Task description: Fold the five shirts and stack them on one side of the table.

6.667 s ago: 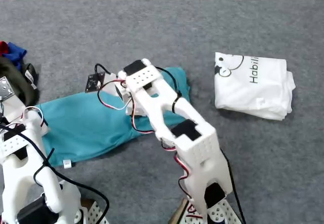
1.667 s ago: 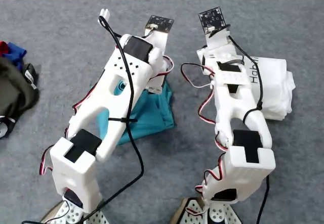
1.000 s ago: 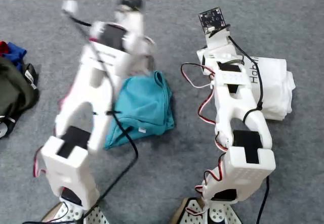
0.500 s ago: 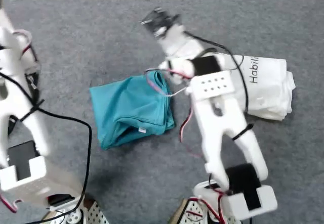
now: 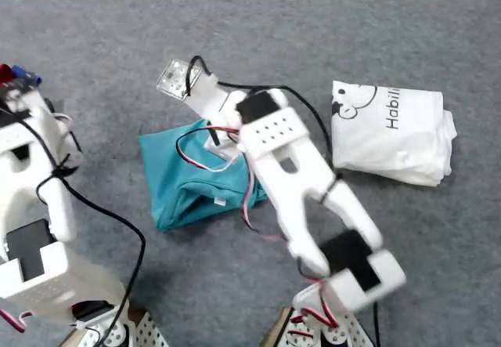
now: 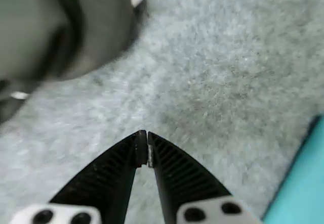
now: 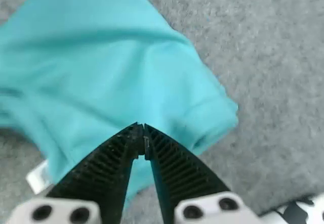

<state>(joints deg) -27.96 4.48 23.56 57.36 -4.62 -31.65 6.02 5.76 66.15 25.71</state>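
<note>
teal shirt (image 5: 188, 181) sits mid-table, directly under the right claw (image 7: 141, 134), tips pressed together on nothing; folded white shirt (image 5: 387, 131) lies off to its right; left claw (image 6: 143, 145), closed too, is much farther away

Matt cloth shirt (image 5: 178, 176), rough felt table (image 5: 407, 237)

A teal shirt (image 5: 196, 176) is found folded into a rough, slightly rumpled rectangle near the middle of the grey surface (image 5: 117, 41). A small white label is exposed at its near edge, and loose layers are noted along that edge. A white shirt (image 5: 391, 131) bearing dark print is folded into a compact square and lies well apart, toward the right side. Layered edges are seen there; the number of garments cannot be determined. Red and blue cloth (image 5: 6, 73) is bunched, unfolded, at the far left edge.
</note>
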